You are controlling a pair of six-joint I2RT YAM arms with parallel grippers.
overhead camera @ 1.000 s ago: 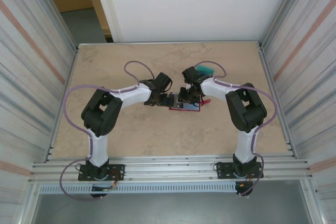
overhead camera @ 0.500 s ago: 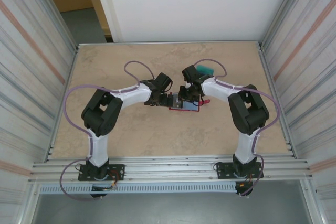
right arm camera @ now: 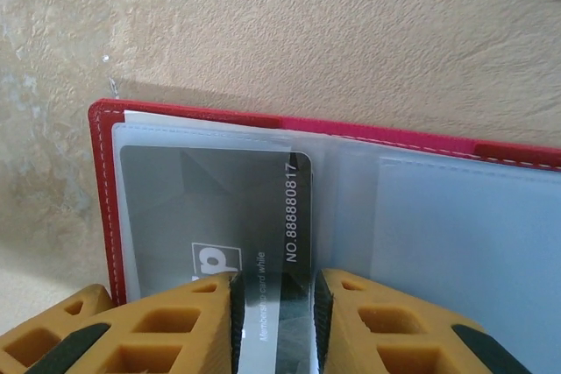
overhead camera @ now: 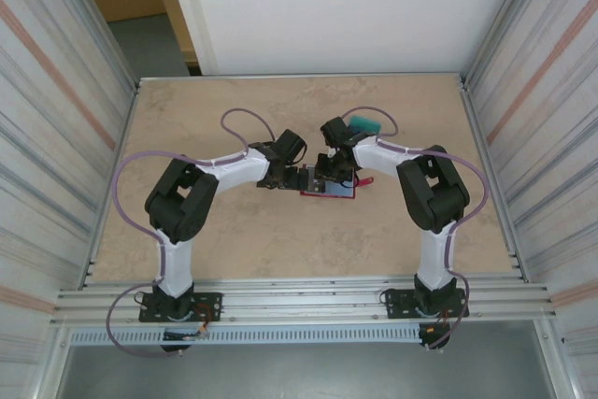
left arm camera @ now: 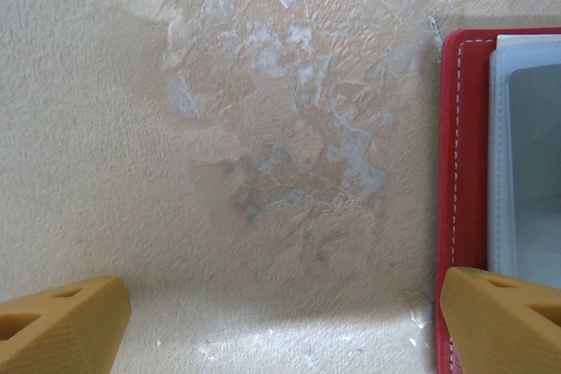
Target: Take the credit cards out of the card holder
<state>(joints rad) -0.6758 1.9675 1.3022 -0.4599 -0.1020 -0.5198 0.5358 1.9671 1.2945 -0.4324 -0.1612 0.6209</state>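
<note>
Judging by the teal pile of cards (overhead camera: 366, 123) lying on the table (overhead camera: 234, 240) beyond the right arm, part of the job looks done. At least one dark card (right arm camera: 215, 208) sits inside a see-through pocket of the card holder (overhead camera: 329, 190), though, and the holder lies open and flat at mid-table between the two arms. The neighbouring pocket looks pale and empty, so this card may be among the last. The right gripper (right arm camera: 273, 321) has its fingers narrow, straddling the right-hand edge of the dark card, but whether they clamp it or merely press on the pocket cannot be told. The left gripper (left arm camera: 280, 317) stands with fingers wide over bare table, one finger at the holder's red stitched border — well placed, I judge, to steady it. Bare table lies open around the holder and the enclosure walls stand well apart, so the tight spot is the two wrists close together over the holder.
</note>
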